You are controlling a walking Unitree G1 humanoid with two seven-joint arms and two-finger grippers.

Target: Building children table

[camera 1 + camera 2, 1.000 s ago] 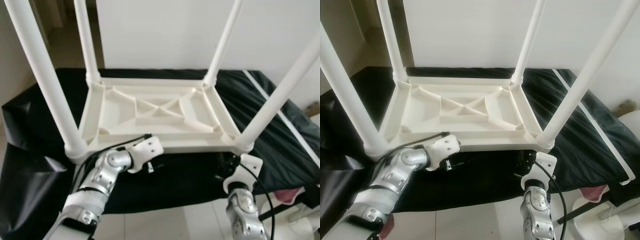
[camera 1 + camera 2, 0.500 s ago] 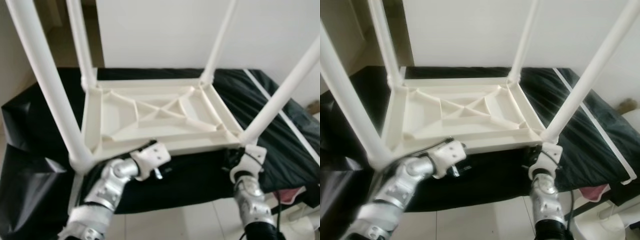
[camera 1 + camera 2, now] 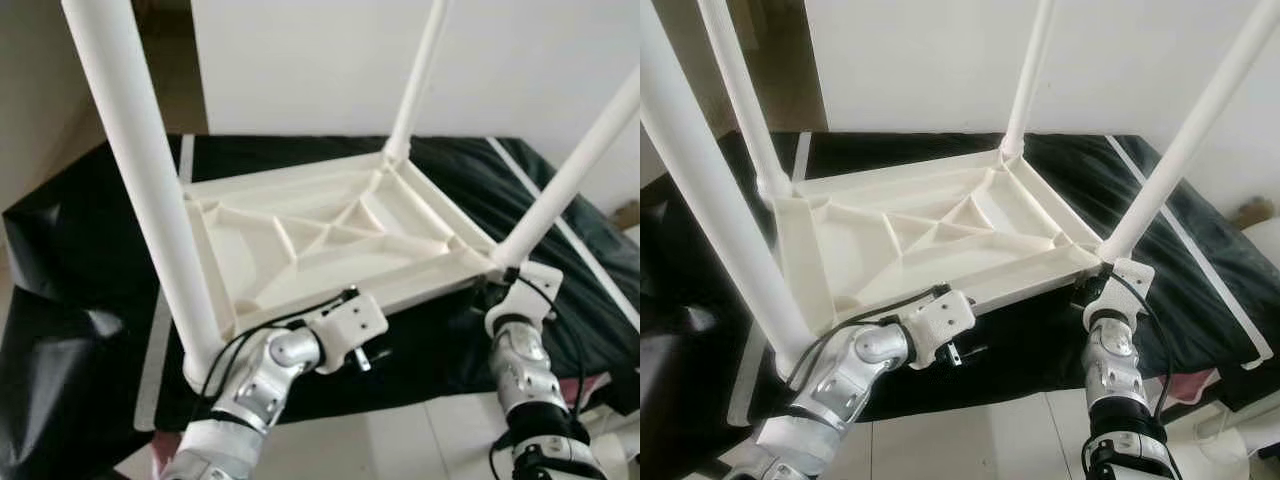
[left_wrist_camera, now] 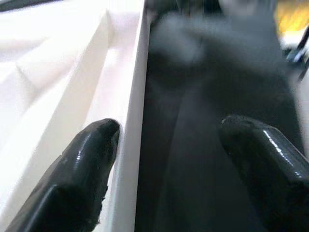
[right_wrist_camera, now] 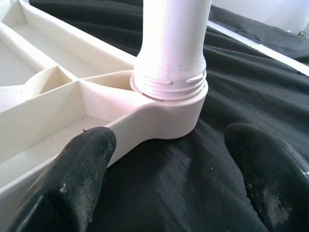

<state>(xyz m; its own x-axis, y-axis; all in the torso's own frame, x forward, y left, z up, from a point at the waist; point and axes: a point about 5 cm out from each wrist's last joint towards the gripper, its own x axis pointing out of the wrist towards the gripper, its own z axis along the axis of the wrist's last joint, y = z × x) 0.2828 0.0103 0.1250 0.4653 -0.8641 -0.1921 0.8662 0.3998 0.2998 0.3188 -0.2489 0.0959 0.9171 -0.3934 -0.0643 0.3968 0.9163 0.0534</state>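
- Table (image 3: 930,235): white plastic, upside down on a black cloth (image 3: 1200,260), its ribbed underside facing up at the centre of my head view. It sits skewed, with the near edge running from 8 o'clock up to 3 o'clock.
- Legs: four white tubes stand in the corner sockets. Near left leg (image 3: 150,190) at 8 o'clock, far left leg (image 3: 735,95) at 10 o'clock, far right leg (image 3: 1028,75) at 1 o'clock, near right leg (image 3: 1185,135) at 3 o'clock.
- Left gripper (image 4: 166,159): at 6 o'clock, at the table's near edge. Fingers spread; one finger (image 4: 84,159) lies against the white rim, the other hangs over the cloth, apart from the rim. Nothing is pinched.
- Right gripper (image 5: 169,159): at 4 o'clock, at the near right corner socket (image 5: 166,113). Fingers spread wide to either side of the corner, gripping nothing.
- Thread: I see a few turns of thread above the socket on the near right leg, so I judge it may not be screwed fully home.
- Progress: I judge assembly nearly complete, with all four legs fitted.
- Left to do: check the legs for tightness and turn the table upright.
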